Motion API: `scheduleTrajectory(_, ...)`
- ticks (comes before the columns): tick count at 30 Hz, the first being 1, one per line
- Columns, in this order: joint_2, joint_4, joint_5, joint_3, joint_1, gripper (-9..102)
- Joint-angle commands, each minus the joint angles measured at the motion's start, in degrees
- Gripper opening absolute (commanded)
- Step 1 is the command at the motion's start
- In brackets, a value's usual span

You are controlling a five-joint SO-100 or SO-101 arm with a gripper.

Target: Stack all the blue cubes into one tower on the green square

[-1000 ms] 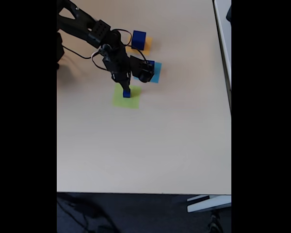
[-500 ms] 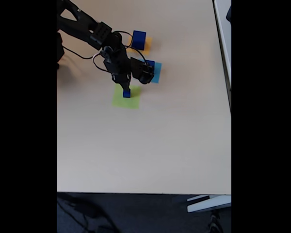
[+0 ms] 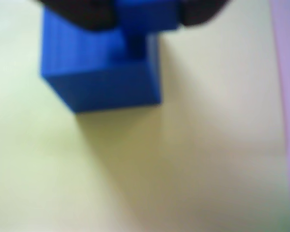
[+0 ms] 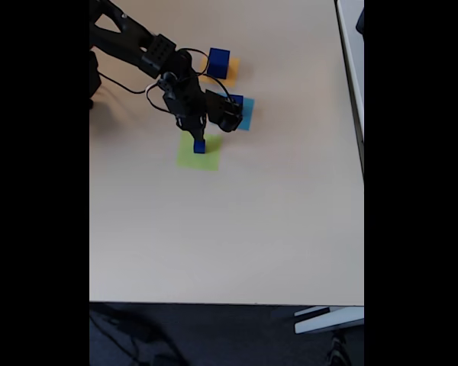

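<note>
Reading the fixed view from left to right, we meet the arm (image 4: 130,46) reaching in from the upper left, then its fingers (image 4: 198,138) coming down onto the small blue cube (image 4: 199,146), which sits at the upper middle of the green square (image 4: 201,156) on the bench (image 4: 229,229). In the wrist view the cube (image 3: 106,82) looks rigid, flat-faced and sharp-edged, so we judge it light, stiff and somewhat smooth, best held across two opposite side faces. Dark fingertips (image 3: 87,14) flank its top, and they pinch it. Further right, a second blue cube (image 4: 237,101) sits on a light-blue square (image 4: 246,116), partly behind the wrist, and the largest blue cube (image 4: 218,63) rests on an orange square (image 4: 230,72); both are close enough to crowd a retreat.
</note>
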Motion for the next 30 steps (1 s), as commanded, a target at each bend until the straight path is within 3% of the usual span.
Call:
scheduleTrajectory(1,0.97,0.09,-0.09,-3.78,-0.26,0)
scheduleTrajectory(12,8.61,14.06,5.63,-16.96,-4.66,0)
scheduleTrajectory(30,8.26,18.9,40.78,-16.96,-33.49,0)
